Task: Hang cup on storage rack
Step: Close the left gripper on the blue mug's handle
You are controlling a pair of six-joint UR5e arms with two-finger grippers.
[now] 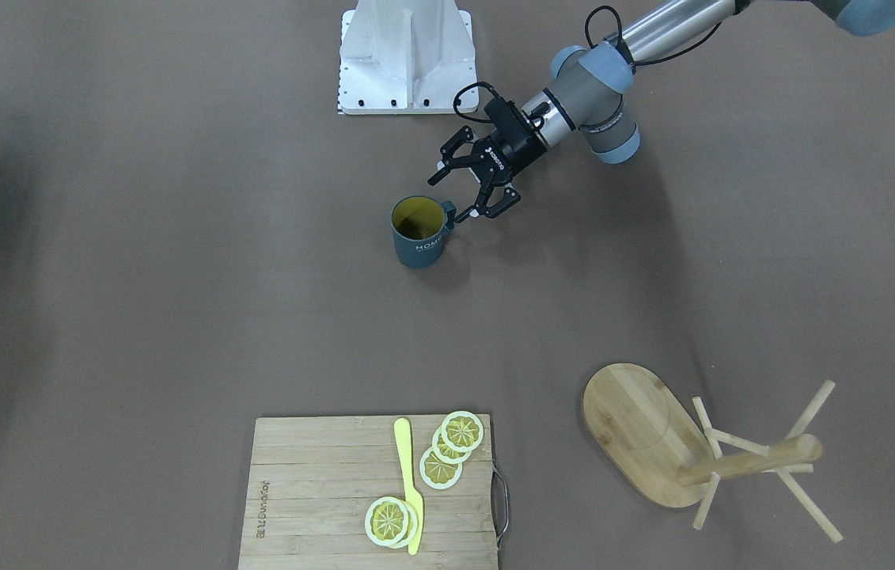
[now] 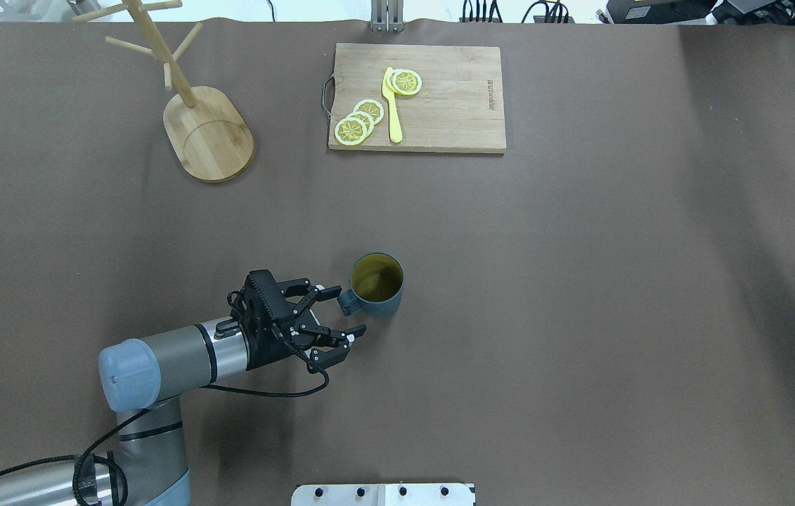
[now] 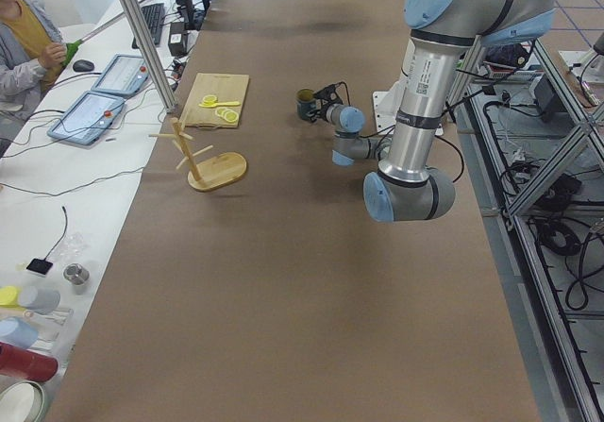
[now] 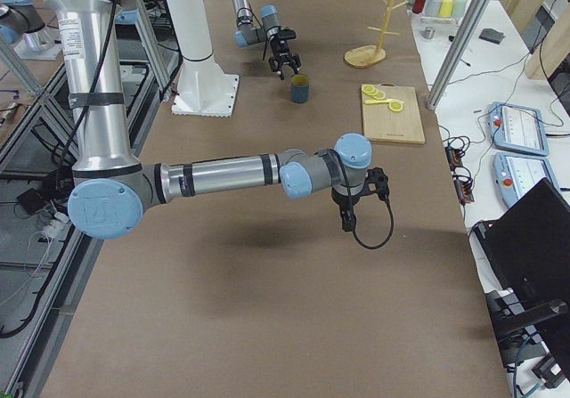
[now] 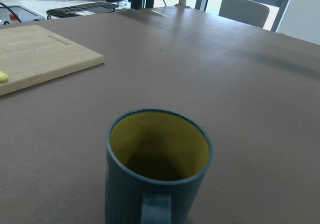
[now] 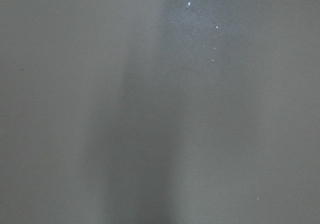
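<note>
The dark blue-grey cup (image 2: 377,284) stands upright mid-table, yellowish inside, its handle (image 2: 348,302) pointing at my left gripper. It also shows in the front view (image 1: 419,233) and stands in the lower middle of the left wrist view (image 5: 157,169). My left gripper (image 2: 346,309) is open and level with the cup, one fingertip on each side of the handle, gripping nothing; it also shows in the front view (image 1: 451,195). The bamboo storage rack (image 2: 209,133) stands upright far left, empty. My right gripper (image 4: 346,220) hangs over bare table at the right; it is open.
A slatted cutting board (image 2: 439,98) with lemon slices (image 2: 360,121) and a yellow knife (image 2: 392,105) lies at the table's far edge, right of the rack. The white robot base (image 1: 405,55) is at the near edge. An operator (image 3: 24,49) sits beyond the far side.
</note>
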